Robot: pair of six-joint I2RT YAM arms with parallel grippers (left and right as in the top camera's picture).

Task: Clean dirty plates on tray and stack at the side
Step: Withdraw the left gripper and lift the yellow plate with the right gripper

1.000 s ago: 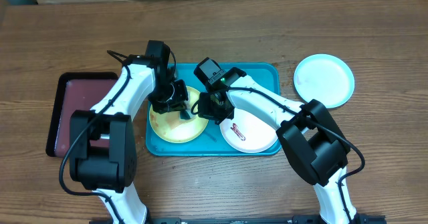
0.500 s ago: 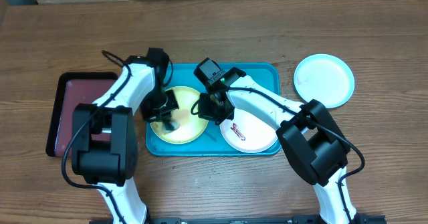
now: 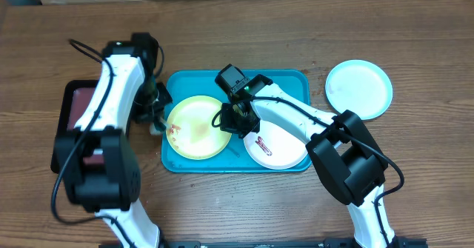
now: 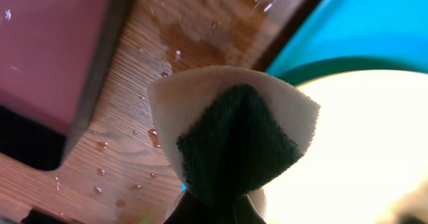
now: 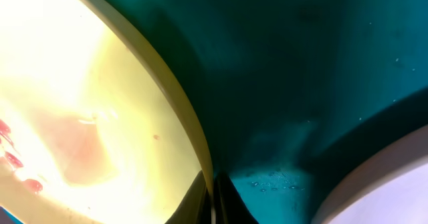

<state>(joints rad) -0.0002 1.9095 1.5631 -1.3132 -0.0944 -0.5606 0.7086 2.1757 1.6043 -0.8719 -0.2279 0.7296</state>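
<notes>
Yellow-green plate point(image 3: 198, 122) sits left-centre on the teal tray point(image 3: 281, 78), red smear point(image 3: 174, 133) showing near its left edge. Right fingers point(image 3: 235, 119) pinch its rim, likely steadying it. Left fingers point(image 3: 153, 113) clamp a sponge point(image 4: 234, 137) over the desk point(image 3: 222, 26), just left of the tray.

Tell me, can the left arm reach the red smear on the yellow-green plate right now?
Probably yes. The left gripper holds the sponge just beside the yellow-green plate, whose smear lies uncovered; the right gripper pinches the far rim.
</notes>
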